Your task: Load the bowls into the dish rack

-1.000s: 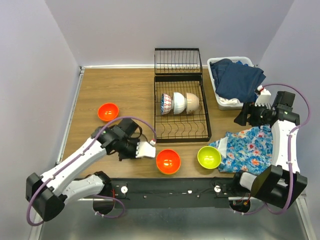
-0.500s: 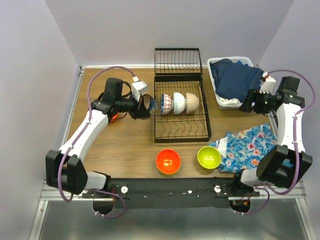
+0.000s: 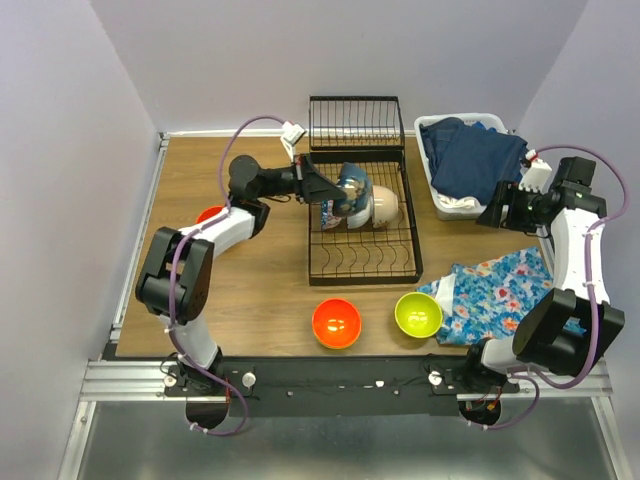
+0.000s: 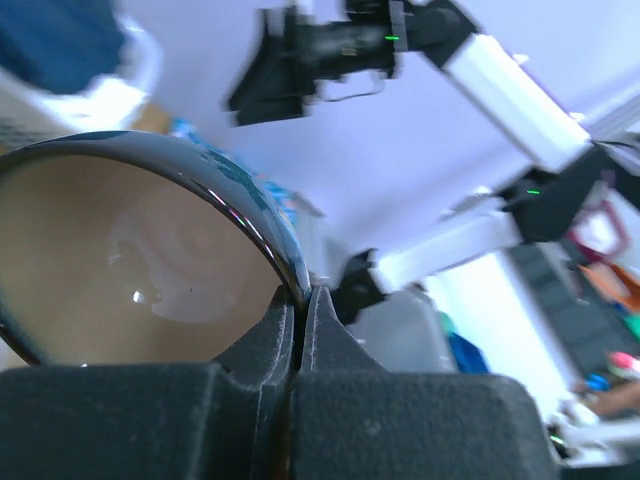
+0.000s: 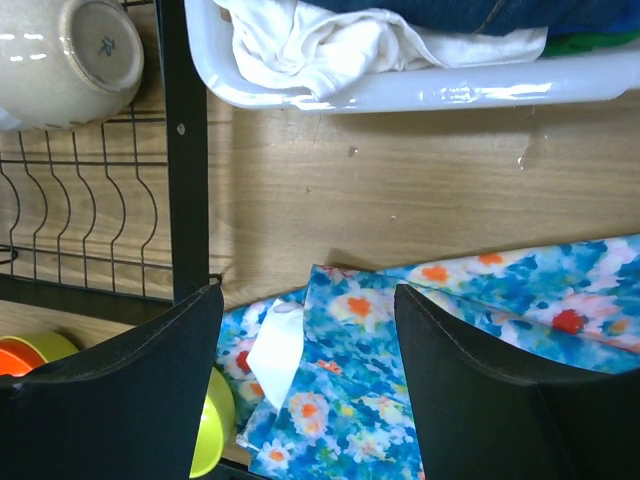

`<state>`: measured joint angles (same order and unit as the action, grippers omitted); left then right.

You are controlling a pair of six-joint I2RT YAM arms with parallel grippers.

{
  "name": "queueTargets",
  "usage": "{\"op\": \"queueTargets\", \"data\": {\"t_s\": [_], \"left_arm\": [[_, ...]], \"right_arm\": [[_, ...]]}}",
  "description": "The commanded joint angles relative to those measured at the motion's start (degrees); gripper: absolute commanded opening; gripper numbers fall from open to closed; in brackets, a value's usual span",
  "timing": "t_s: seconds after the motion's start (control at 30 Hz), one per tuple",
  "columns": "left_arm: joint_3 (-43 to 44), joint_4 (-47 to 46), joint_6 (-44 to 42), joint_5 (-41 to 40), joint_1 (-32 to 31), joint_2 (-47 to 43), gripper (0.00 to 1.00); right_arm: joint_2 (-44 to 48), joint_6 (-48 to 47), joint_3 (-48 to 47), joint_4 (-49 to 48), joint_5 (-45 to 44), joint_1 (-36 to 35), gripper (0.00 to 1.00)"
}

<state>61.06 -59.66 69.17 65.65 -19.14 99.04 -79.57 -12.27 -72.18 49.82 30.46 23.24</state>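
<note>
Left end effector [image 4: 300, 300] clamped on dark-rimmed round bowl [image 4: 140, 260], directly over black wire dish rack [image 3: 415, 250]; right end effector [image 5: 305, 300] apart.

Wooden table [image 3: 250, 290]: dish rack [image 3: 362, 266], white tub [image 5: 450, 92], floral cloth [image 3: 495, 295], lime bowl [image 3: 418, 314], near orange bowl [image 3: 336, 323], far orange bowl [image 3: 207, 214].

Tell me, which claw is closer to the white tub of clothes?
Right. The right gripper hovers open just beside the white tub. The left gripper is farther off, over the dish rack, shut on a dark bowl.
</note>
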Motion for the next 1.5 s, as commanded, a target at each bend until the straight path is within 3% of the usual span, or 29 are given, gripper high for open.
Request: {"op": "queueTargets", "data": {"t_s": [0.0,0.23,0.6,0.8,1.17,1.47], "left_arm": [[4.43,-35.36,10.4,-0.86,-6.77,0.53,0.0],[-2.34,-20.68,-3.94,-13.87,-14.6,-0.7,0.0],[-0.59,-6.72,-7.73,-20.46,-23.31,5.54,0.0],[-4.45,-9.5,-5.54,-24.34,-25.16,8.08,0.0],[1.69,-7.05,-0.97,-31.81,-25.42,14.94,0.0],[0.91,-8.63,2.29,-35.06,-25.34,18.2,0.0]], "right_arm": [[-0.14,0.32,1.69,0.45,-1.89,-0.13,0.77],[1.43,-2.67,2.92,3.26,-2.42,-0.13,0.77],[5.56,-1.44,3.89,4.14,-5.06,-0.13,0.77],[8.11,-3.2,6.26,5.81,-5.85,-0.13,0.77],[8.91,-1.53,7.06,5.29,-7.34,-0.13,0.77],[7.24,-0.47,6.53,5.46,-8.57,-0.13,0.77]]}}
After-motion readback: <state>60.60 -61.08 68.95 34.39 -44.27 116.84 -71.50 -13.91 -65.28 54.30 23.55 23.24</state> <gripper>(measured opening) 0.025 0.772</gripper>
